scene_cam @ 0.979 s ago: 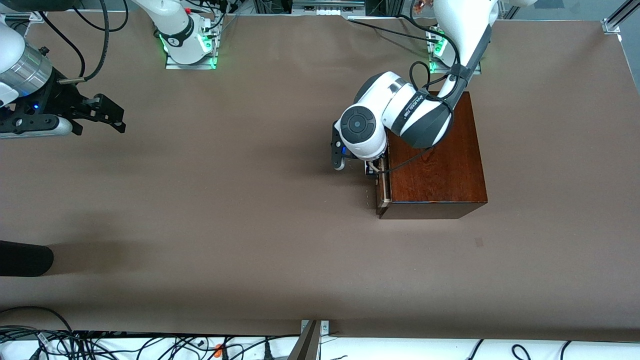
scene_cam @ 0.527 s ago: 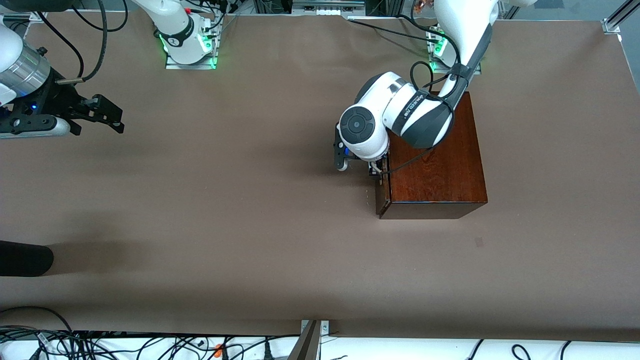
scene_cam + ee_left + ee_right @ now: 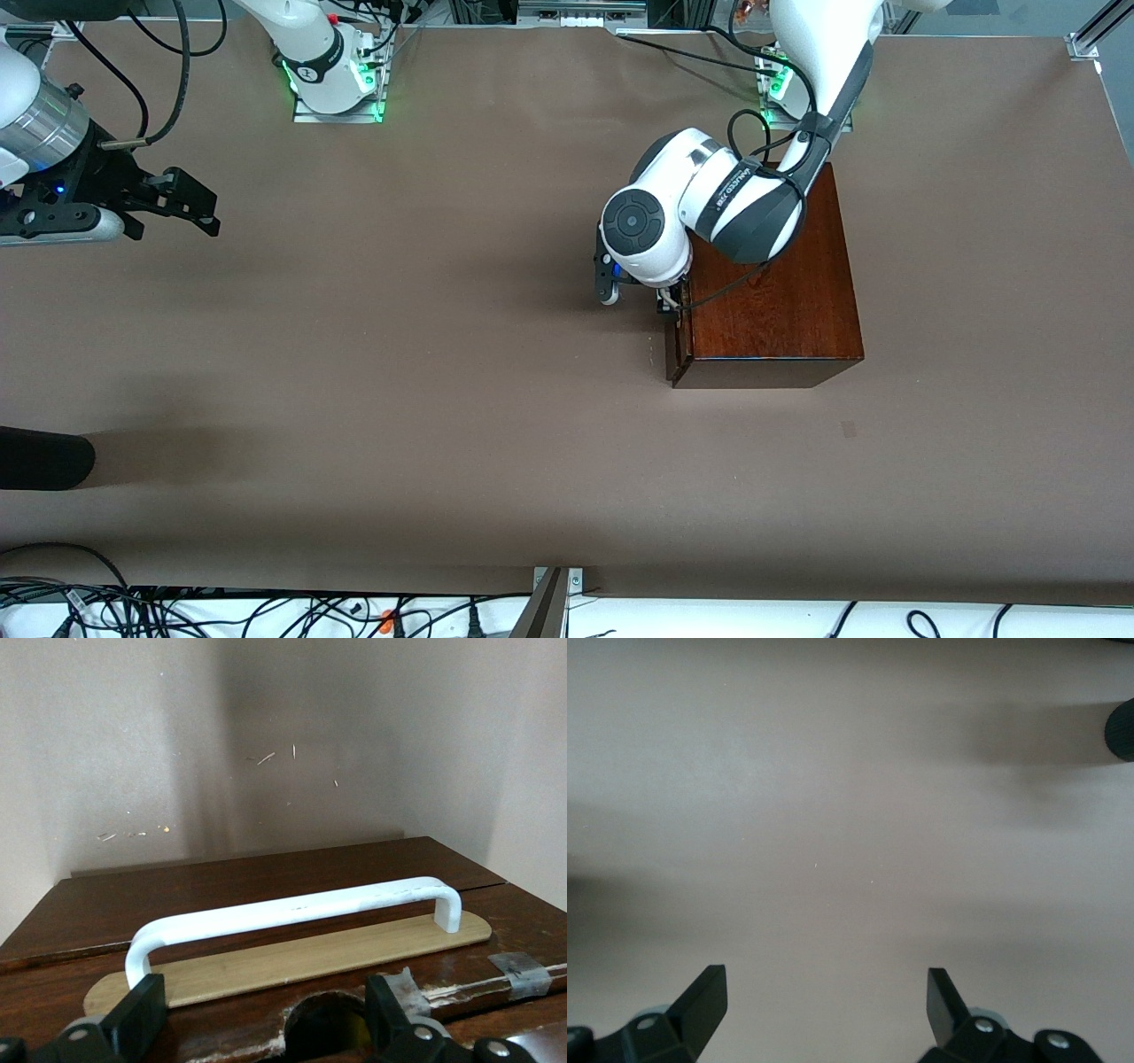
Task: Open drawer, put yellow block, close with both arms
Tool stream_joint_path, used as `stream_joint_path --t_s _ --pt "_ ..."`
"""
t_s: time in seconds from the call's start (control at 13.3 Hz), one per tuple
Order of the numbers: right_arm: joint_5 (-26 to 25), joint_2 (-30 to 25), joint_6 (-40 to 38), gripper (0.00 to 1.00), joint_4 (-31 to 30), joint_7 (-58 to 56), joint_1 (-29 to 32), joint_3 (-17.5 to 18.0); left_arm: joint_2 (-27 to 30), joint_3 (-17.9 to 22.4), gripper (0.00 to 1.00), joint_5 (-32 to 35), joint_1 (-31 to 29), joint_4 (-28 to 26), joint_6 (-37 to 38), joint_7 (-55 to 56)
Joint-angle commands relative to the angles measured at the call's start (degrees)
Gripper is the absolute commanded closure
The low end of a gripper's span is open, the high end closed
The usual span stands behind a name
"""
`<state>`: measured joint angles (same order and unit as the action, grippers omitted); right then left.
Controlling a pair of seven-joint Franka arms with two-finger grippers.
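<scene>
Brown table point(image 3: 443, 372), black object point(image 3: 40, 458).

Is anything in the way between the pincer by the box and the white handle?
Nothing visible is. The left pincer sits right at the drawer front, open, and the white handle is straight ahead of its fingers with only bare wood between.

Box and two arms sharing one tabletop point(image 3: 461, 372)

The box point(image 3: 771, 292) is sitting toward the left arm's end, its drawer point(image 3: 673, 354) facing the right arm's end. The left pincer point(image 3: 257, 1028) is hanging just in front of the drawer's handle point(image 3: 292, 914). The right pincer point(image 3: 190, 202) is waiting over the tabletop, well apart from the box.
</scene>
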<state>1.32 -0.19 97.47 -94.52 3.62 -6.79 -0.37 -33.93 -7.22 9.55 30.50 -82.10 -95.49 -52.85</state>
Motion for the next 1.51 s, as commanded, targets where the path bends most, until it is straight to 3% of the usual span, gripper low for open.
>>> stream_joint_path --t_s 0.0,0.38,0.75,1.05,1.28,1.43 --pt "-0.7 0.5 -0.1 0.0 1.0 -0.1 0.3 0.1 1.4 0.8 0.0 3.2 -0.4 -0.4 0.7 -0.2" --pt "-0.7 0.4 -0.1 0.0 1.0 -0.1 0.3 0.1 1.7 0.8 0.0 2.6 -0.6 -0.2 0.7 0.0" --pt "-0.9 0.4 -0.1 0.0 1.0 -0.1 0.3 0.1 8.8 0.7 0.0 -5.3 -2.0 -0.1 2.9 12.1" --pt "-1.5 0.5 -0.1 0.0 1.0 -0.1 0.2 0.2 14.7 0.7 0.0 -5.4 -7.4 0.9 9.1 26.3" --pt "-1.6 0.5 -0.1 0.0 1.0 -0.1 0.2 0.1 15.5 0.7 0.0 -6.9 -15.3 4.8 14.4 27.6" --pt "-1.6 0.5 -0.2 0.0 1.0 -0.1 0.2 0.1 18.6 0.9 0.0 -10.9 -20.8 3.6 14.5 28.1"
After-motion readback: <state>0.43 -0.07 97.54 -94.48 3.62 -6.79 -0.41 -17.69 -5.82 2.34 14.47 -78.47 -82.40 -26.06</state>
